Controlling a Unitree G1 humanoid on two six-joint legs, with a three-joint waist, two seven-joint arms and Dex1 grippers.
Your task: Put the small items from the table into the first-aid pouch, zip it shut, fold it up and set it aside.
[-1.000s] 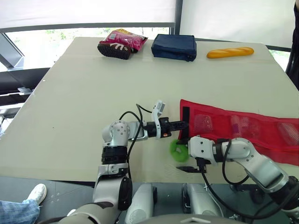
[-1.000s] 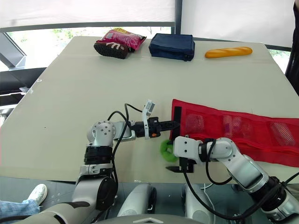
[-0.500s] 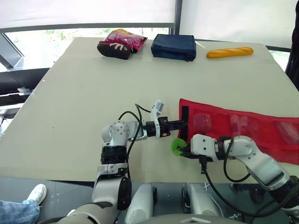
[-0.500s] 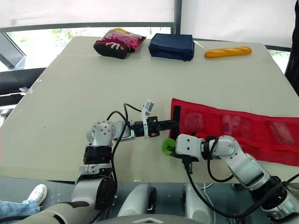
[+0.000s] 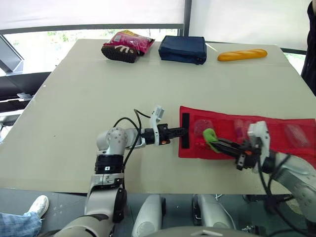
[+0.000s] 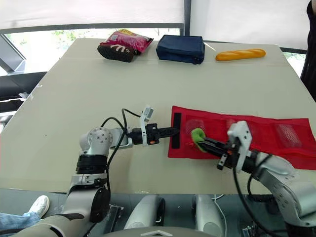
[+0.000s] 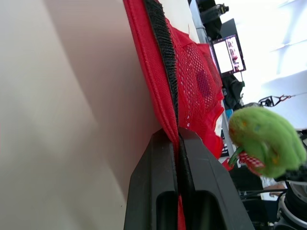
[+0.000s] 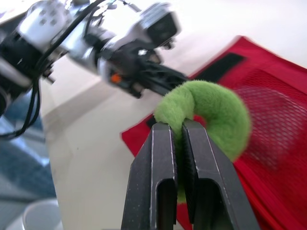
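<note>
A long red mesh first-aid pouch point(image 5: 197, 150) is lying unfolded and flat on the beige worktop point(image 5: 98, 89), stretching from the middle of the near side out towards the robot's right. The left gripper point(image 5: 183, 131) is reaching in low over the worktop, and its two black fingers point(image 7: 160, 158) are pressing together on the pouch's left end, pinching the red fabric right beside the black strip point(image 5: 185, 142) that is running across that end.

The right gripper point(image 5: 216, 143) is pointing towards the left one, and its fingers point(image 8: 162, 143) are closing on a fuzzy green ring point(image 5: 210, 137), gripping it by its rim. The ring is hanging over the left part of the pouch, near the first mesh pocket; whether it is touching the mesh is not clear.

At the far edge of the worktop, well apart from the pouch, a pink snack packet point(image 5: 126, 44), a navy blue fabric case point(image 5: 183, 49) and a yellow baguette-shaped loaf point(image 5: 242, 55) are sitting in a row.
</note>
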